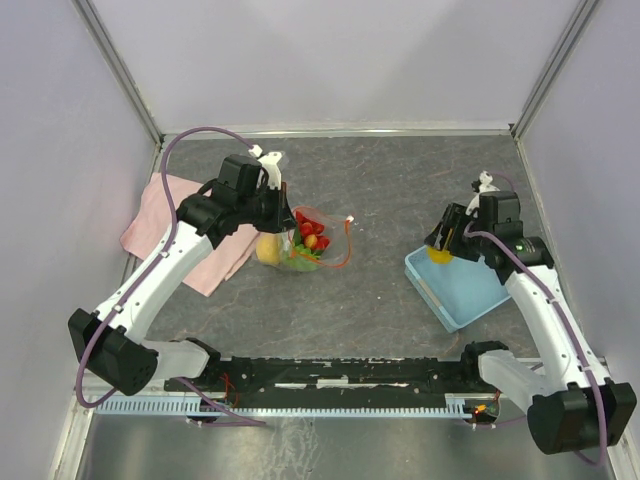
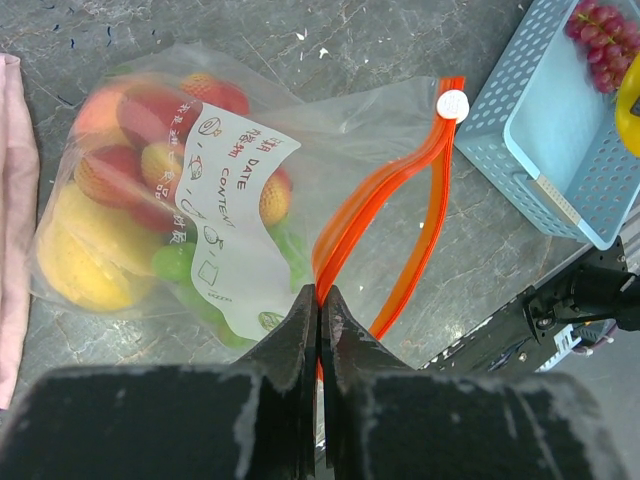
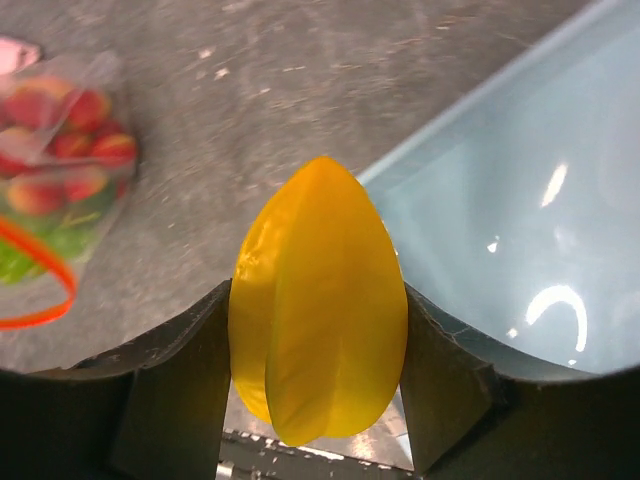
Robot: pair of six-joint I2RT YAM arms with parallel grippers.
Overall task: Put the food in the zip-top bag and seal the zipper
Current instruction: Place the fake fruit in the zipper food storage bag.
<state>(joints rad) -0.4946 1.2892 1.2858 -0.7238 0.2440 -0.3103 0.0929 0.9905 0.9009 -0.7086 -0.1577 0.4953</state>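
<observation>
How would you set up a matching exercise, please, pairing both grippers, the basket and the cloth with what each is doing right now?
Things:
1. left gripper
2. right gripper
3. light-blue basket
4. pink cloth

States:
A. holds a red grape bunch
B. shut on the zipper
C. lies spread out at the far left of the top view
D. grips the yellow star fruit

Pairs: 1-B, 2-D, 3-A, 4-C

bag [image 1: 303, 244] left, basket [image 1: 468, 292] right, open table [image 1: 385, 255] between
</observation>
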